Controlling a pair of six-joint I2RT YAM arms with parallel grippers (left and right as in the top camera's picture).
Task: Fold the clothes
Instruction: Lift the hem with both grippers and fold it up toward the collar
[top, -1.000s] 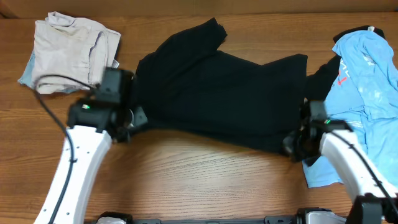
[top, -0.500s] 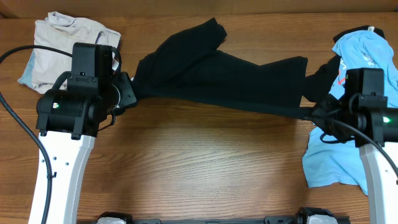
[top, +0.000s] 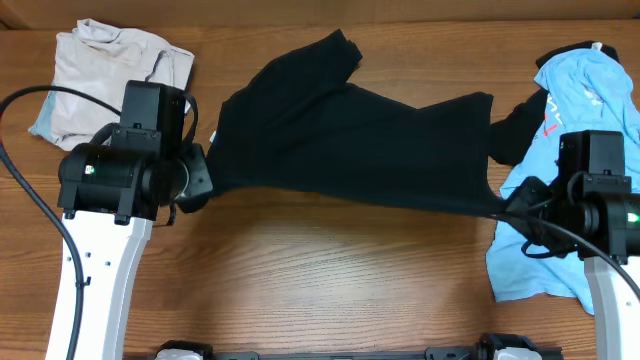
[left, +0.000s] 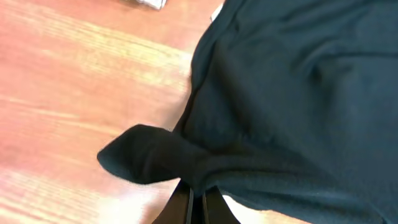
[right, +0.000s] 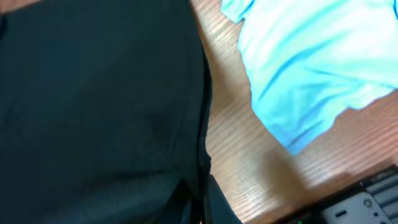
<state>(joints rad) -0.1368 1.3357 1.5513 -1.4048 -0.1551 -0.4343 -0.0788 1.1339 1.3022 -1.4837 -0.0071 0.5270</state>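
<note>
The large black T-shirt (top: 350, 140) is stretched across the middle of the table between my two arms, its near edge lifted off the wood. My left gripper (top: 205, 180) is shut on its left edge; in the left wrist view the fingers (left: 194, 202) pinch a bunched fold of the black cloth (left: 298, 93). My right gripper (top: 505, 208) is shut on the shirt's right edge; in the right wrist view the fingers (right: 202, 205) clamp the black hem (right: 93, 112). One sleeve points toward the far edge.
A cream-beige garment (top: 115, 75) lies folded at the far left. A light blue shirt (top: 585, 130) with a red mark lies crumpled at the right, also seen in the right wrist view (right: 311, 68). Bare wood lies in front of the shirt.
Both arms rose from the table holding the shirt's edges, lifting and stretching it. Over the last half second the held edge has come slightly nearer me.
</note>
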